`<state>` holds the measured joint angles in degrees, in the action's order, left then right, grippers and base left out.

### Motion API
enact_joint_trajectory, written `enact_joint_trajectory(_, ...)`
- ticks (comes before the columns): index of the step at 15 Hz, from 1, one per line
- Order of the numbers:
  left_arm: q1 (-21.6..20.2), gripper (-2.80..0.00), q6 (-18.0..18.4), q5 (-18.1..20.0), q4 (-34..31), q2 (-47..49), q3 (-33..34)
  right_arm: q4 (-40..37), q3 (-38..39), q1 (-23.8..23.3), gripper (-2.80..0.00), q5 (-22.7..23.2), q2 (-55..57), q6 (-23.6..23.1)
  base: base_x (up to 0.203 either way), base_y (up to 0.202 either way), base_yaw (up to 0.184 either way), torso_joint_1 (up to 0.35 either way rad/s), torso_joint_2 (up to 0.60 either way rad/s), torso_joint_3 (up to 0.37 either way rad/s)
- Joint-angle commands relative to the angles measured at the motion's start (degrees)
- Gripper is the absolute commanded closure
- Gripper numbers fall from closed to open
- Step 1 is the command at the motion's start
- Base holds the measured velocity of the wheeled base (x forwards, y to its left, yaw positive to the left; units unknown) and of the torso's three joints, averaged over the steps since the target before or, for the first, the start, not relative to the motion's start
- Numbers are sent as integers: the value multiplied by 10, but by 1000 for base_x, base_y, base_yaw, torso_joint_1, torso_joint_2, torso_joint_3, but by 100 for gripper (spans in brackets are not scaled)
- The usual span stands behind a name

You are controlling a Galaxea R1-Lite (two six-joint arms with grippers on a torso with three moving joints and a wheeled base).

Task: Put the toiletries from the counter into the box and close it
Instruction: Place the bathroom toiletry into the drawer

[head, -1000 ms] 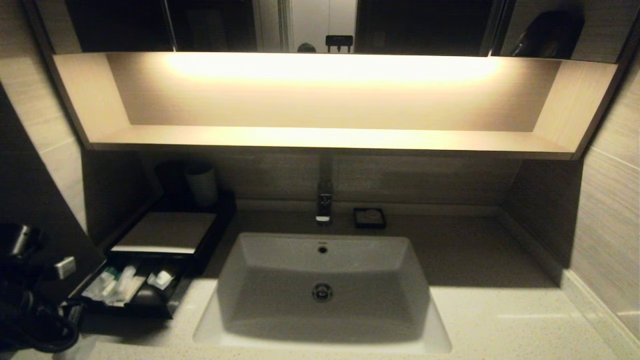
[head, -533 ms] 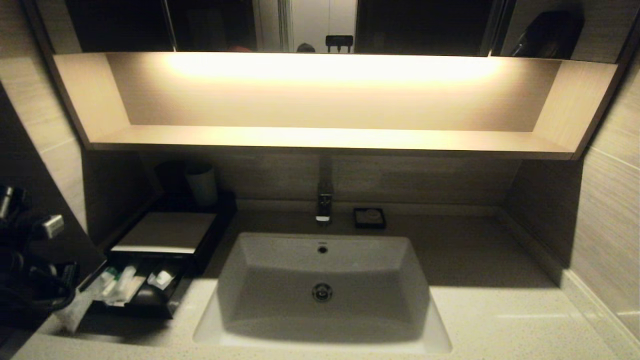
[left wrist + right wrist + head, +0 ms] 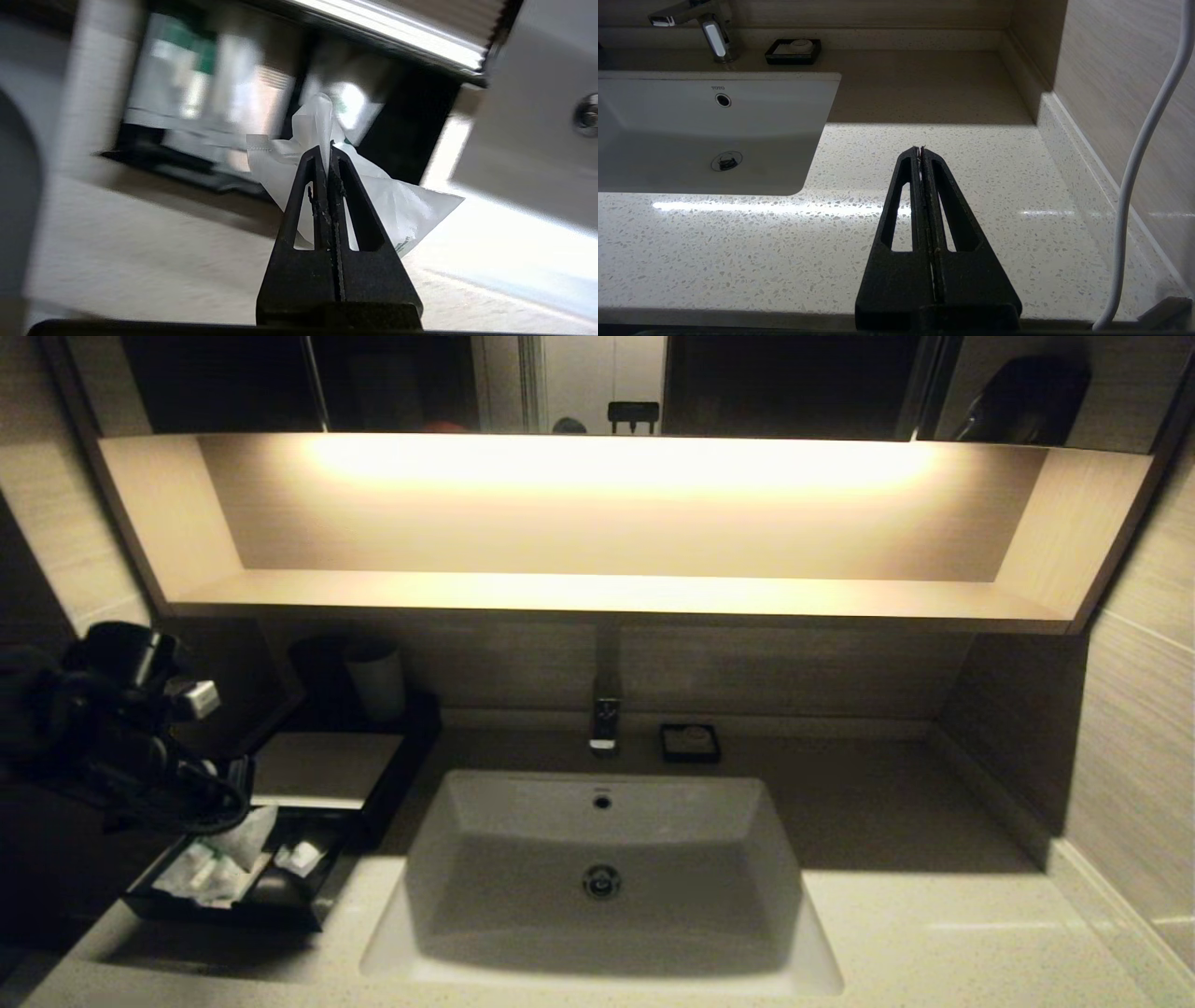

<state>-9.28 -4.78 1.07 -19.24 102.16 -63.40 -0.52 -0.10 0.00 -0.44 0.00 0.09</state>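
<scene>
Left gripper (image 3: 327,145) carries a white sachet (image 3: 373,200) over the open drawer of the box (image 3: 317,767).

The left gripper's fingers are pressed together on the crumpled white sachet, which sticks out past the tips and hangs to one side of them; in the head view the sachet (image 3: 245,835) shows just under the left arm, above the left half of the black drawer (image 3: 280,896). The drawer is pulled out toward the front edge of the table (image 3: 934,933), and other toiletries (image 3: 201,877) lie inside it: pale tubes and packets with green marks at its left, a small white packet (image 3: 301,857) more to the right. The box stands left of the basin (image 3: 597,859). The right gripper (image 3: 920,150) is closed on nothing, hovering over the speckled table right of the basin.
</scene>
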Motion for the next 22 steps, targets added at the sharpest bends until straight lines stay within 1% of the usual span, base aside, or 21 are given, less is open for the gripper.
enact_joint_trajectory(1, 24, 0, -42, -13, -1, 41, -17, 0, 0, 0, 0, 0, 0, 0, 0, 0, 0, 0, 0, 0)
enact_joint_trajectory(3, 41, 0, -97, -50, -2, 66, -28, 0, 0, 0, 0, 0, 0, 0, 0, 0, 0, 0, 0, 0)
enact_joint_trajectory(4, 44, 0, -111, -55, -2, 71, -29, 0, 0, 0, 0, 0, 0, 0, 0, 0, 0, 0, 0, 0)
enact_joint_trajectory(7, 44, 0, -129, -56, -2, 83, -27, 0, 0, 0, 0, 0, 0, 0, 0, 0, 0, 0, 0, 0)
enact_joint_trajectory(9, 46, 0, -152, -56, -2, 94, -26, 0, 0, 0, 0, 0, 0, 0, 0, 0, 0, 0, 0, 0)
enact_joint_trajectory(10, 46, 0, -158, -56, -3, 96, -24, 0, 0, 0, 0, 0, 0, 0, 0, 0, 0, 0, 0, 0)
enact_joint_trajectory(13, 45, 0, -160, -56, -3, 100, -20, 0, 0, 0, 0, 0, 0, 0, 0, 0, 0, 0, 0, 0)
enact_joint_trajectory(15, 46, 0, -171, -58, -3, 106, -19, 0, 0, 0, 0, 0, 0, 0, 0, 0, 0, 0, 0, 0)
enact_joint_trajectory(19, 46, 0, -171, -59, -6, 113, -20, 0, 0, 0, 0, 0, 0, 0, 0, 0, 0, 0, 0, 0)
enact_joint_trajectory(22, 46, 0, -171, -69, -6, 121, -20, 0, 0, 0, 0, 0, 0, 0, 0, 0, 0, 0, 0, 0)
